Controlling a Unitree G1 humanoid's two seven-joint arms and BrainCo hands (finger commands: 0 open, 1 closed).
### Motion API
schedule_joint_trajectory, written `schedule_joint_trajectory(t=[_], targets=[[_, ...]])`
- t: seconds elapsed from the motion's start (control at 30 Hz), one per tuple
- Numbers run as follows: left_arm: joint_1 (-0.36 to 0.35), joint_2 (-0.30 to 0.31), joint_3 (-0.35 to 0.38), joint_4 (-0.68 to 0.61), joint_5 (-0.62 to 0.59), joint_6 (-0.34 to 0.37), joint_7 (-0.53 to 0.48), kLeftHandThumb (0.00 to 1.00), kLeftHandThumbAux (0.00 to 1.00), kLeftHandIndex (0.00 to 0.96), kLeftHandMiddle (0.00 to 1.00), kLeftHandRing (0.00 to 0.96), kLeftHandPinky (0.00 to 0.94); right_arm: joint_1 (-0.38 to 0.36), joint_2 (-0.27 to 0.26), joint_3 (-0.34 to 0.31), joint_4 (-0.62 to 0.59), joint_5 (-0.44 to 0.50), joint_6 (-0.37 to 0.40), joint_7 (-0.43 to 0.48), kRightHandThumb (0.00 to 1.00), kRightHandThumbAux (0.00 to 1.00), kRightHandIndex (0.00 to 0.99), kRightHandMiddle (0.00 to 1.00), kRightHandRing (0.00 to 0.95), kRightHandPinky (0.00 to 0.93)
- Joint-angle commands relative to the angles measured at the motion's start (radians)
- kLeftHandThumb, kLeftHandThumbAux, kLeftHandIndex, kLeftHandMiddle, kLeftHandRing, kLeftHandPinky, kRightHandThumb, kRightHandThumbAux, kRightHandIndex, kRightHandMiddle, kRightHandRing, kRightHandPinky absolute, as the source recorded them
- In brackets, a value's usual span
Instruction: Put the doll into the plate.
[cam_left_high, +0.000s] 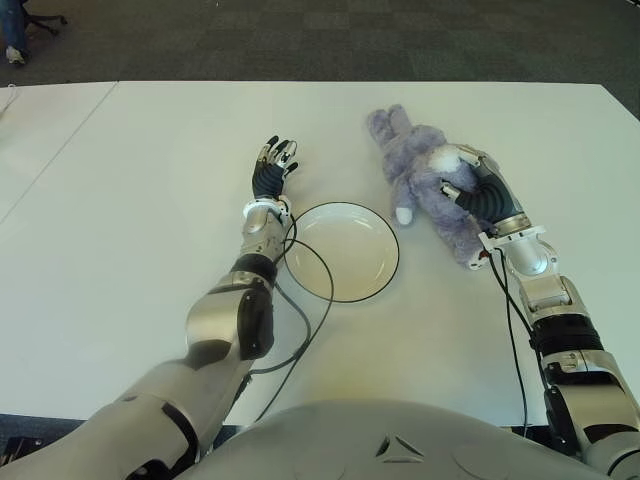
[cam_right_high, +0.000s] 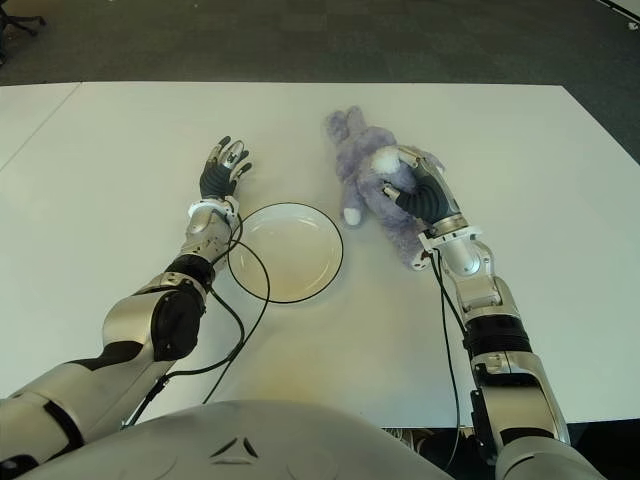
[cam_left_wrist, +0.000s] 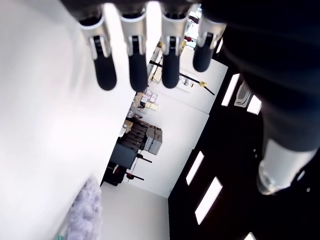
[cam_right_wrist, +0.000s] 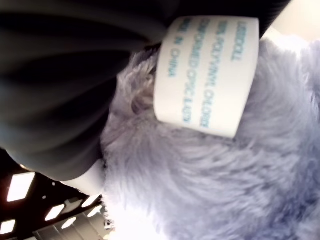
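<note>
Plush lilac doll (cam_left_high: 425, 180) lay on worktop (cam_left_high: 150, 180) right of plate (cam_left_high: 345, 250) | right robot hand (cam_left_high: 470, 185) closed over its body — soft, light, compressible; torso grip suits | left robot hand (cam_left_high: 273, 165) spread, empty

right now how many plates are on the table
1. The plate lies on the white table, empty, between the left hand and the doll, which the right hand grips. No other plate shows.
</note>
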Motion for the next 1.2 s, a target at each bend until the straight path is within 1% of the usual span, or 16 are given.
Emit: schedule_joint_trajectory(t=[0.03,0.27,0.4,0.57,0.73,1.07,1.2], targets=[[0.158,-0.025,0.003,0.113,0.005,0.105,0.032,0.0,0.658,0.155,0.195,0.203,0.229,0.007,0.029,0.011,-0.013,-0.008,0.001,-0.005,0.682,0.723,0.437,0.869,0.874,0.883],[0.158,-0.024,0.006,0.114,-0.001,0.107,0.027,0.0,0.653,0.158,0.196,0.198,0.213,-0.003,0.04,0.01,-0.017,-0.001,-0.014,0.002,0.687,0.722,0.437,0.871,0.876,0.884],[0.158,-0.024,0.006,0.114,0.0,0.107,0.026,0.0,0.649,0.155,0.194,0.196,0.212,-0.005,0.039,0.009,-0.025,0.006,-0.005,0.016,0.687,0.723,0.437,0.87,0.87,0.87],[0.159,-0.024,0.003,0.114,0.003,0.105,0.028,0.0,0.644,0.15,0.186,0.189,0.206,-0.012,0.038,0.003,-0.018,0.002,-0.033,0.003,0.687,0.724,0.436,0.873,0.879,0.883],[0.159,-0.025,0.008,0.114,-0.003,0.105,0.022,0.0,0.64,0.151,0.195,0.198,0.222,-0.024,0.038,-0.002,-0.01,-0.005,-0.067,-0.013,0.688,0.724,0.437,0.879,0.884,0.892],[0.158,-0.025,0.018,0.114,-0.012,0.107,0.007,0.0,0.641,0.154,0.204,0.205,0.219,-0.037,0.033,-0.005,0.001,-0.02,-0.097,-0.028,0.69,0.724,0.437,0.878,0.882,0.882],[0.158,-0.024,0.02,0.115,-0.013,0.11,0.005,0.0,0.641,0.149,0.195,0.2,0.218,-0.043,0.032,-0.007,-0.008,-0.027,-0.108,-0.032,0.692,0.724,0.437,0.877,0.884,0.892]])
